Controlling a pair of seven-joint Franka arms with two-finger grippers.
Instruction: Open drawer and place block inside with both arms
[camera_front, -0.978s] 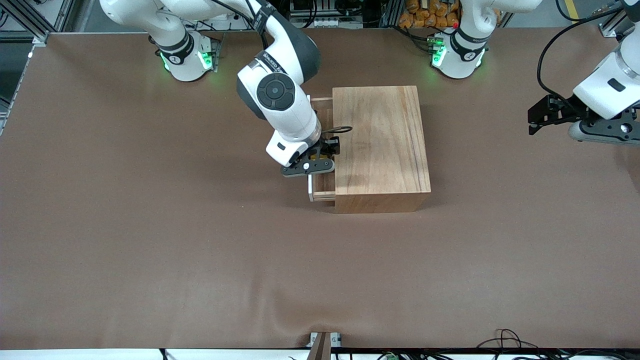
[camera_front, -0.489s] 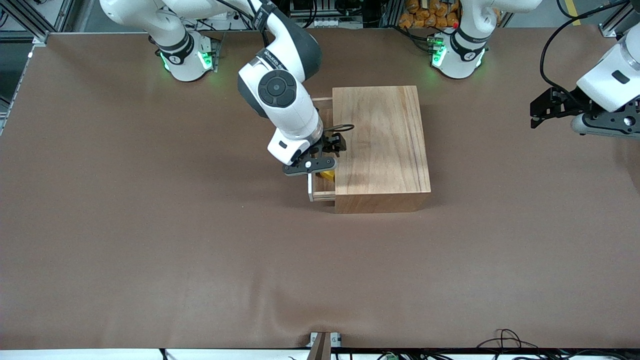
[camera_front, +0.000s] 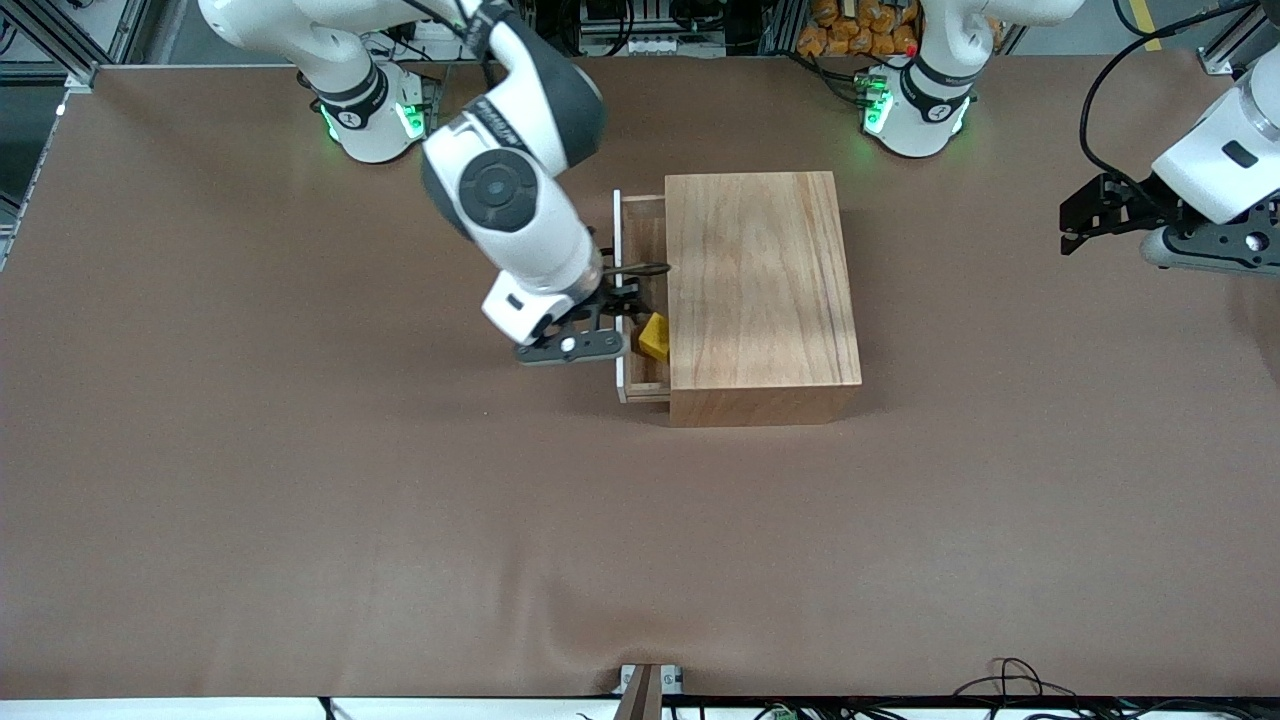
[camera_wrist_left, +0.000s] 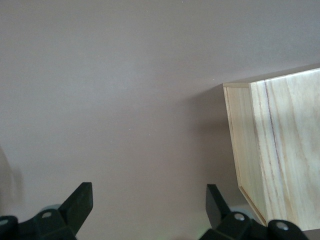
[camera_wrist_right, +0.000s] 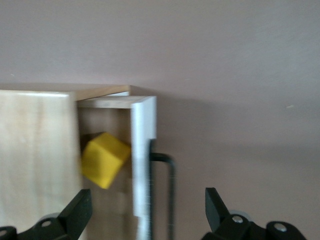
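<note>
The wooden box (camera_front: 763, 290) stands mid-table with its drawer (camera_front: 640, 375) pulled partly out toward the right arm's end. The yellow block (camera_front: 654, 337) lies tilted inside the drawer; it also shows in the right wrist view (camera_wrist_right: 104, 159). The drawer's pale front panel (camera_wrist_right: 141, 150) and black bar handle (camera_wrist_right: 170, 190) show there too. My right gripper (camera_front: 600, 325) is open and empty, over the drawer front. My left gripper (camera_front: 1075, 228) is open and empty, held up over the left arm's end of the table. The box's end (camera_wrist_left: 270, 160) shows in the left wrist view.
The brown table cover (camera_front: 400, 520) stretches wide around the box. The two arm bases (camera_front: 375, 115) lit green stand along the table edge farthest from the front camera. Cables lie at the near edge (camera_front: 1010, 680).
My right gripper has let go of the yellow block, which now lies in the drawer, and has moved away from the box toward the right arm's end. The left gripper rose slightly.
</note>
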